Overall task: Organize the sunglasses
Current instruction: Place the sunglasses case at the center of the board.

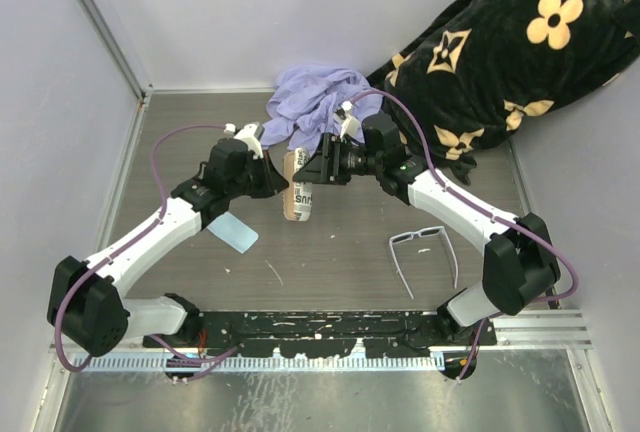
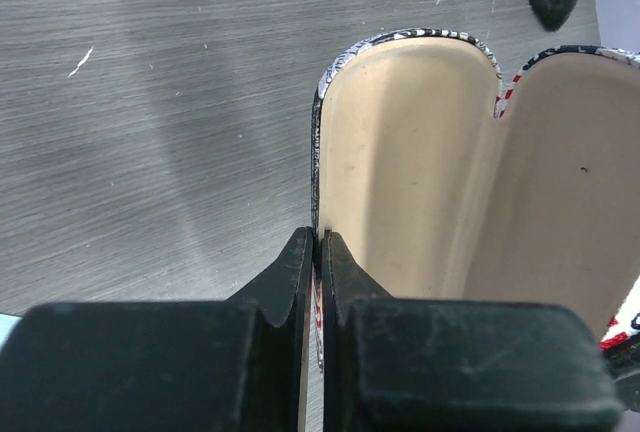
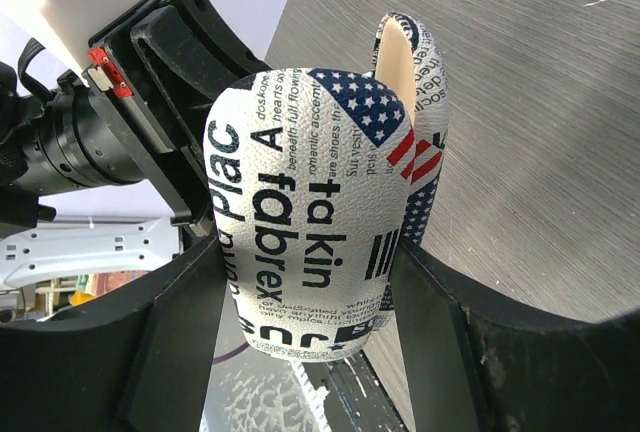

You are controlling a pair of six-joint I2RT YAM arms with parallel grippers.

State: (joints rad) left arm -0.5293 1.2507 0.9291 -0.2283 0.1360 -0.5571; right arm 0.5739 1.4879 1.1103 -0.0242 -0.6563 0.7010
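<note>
The white-framed sunglasses (image 1: pixel 422 247) lie on the table at the right, arms pointing toward me, away from both grippers. The printed red-and-white case (image 1: pixel 299 196) is held open above the table's middle. My left gripper (image 2: pixel 320 252) is shut on the thin edge of the case's lid (image 2: pixel 400 152), whose beige lining faces the camera. My right gripper (image 3: pixel 310 292) is shut on the case's rounded printed body (image 3: pixel 320 202). In the top view the left gripper (image 1: pixel 270 180) and right gripper (image 1: pixel 318 174) meet at the case.
A small light-blue cloth (image 1: pixel 234 233) lies left of the case. A crumpled lavender cloth (image 1: pixel 315 102) and a black blanket with beige flowers (image 1: pixel 500 52) sit at the back. Grey walls close in the left and back sides.
</note>
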